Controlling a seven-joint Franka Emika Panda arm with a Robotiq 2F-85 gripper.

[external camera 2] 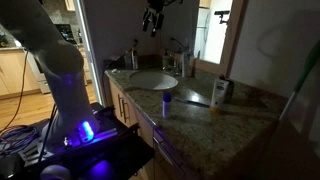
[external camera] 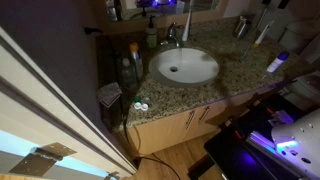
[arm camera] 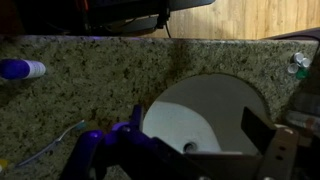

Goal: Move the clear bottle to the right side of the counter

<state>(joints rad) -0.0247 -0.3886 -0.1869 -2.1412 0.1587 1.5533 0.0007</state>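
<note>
The clear bottle [external camera: 126,72] stands on the granite counter [external camera: 240,70] left of the oval white sink [external camera: 185,67], next to an orange-topped bottle [external camera: 132,48]. In an exterior view these bottles show as a dim cluster [external camera 2: 133,60] beyond the sink [external camera 2: 152,80]. My gripper [external camera 2: 153,24] hangs high above the basin, well away from the bottle. In the wrist view the gripper [arm camera: 195,135] is open and empty, looking straight down at the sink [arm camera: 205,110]. A dark shape at that view's right edge may be the bottles; I cannot tell.
A green dispenser bottle [external camera: 152,36] and the faucet [external camera: 172,35] stand behind the sink. A blue-capped tube [arm camera: 20,68], a toothbrush [arm camera: 50,150] and a white bottle [external camera 2: 220,92] lie on the counter's other side. A contact lens case [external camera: 140,107] sits near the front edge.
</note>
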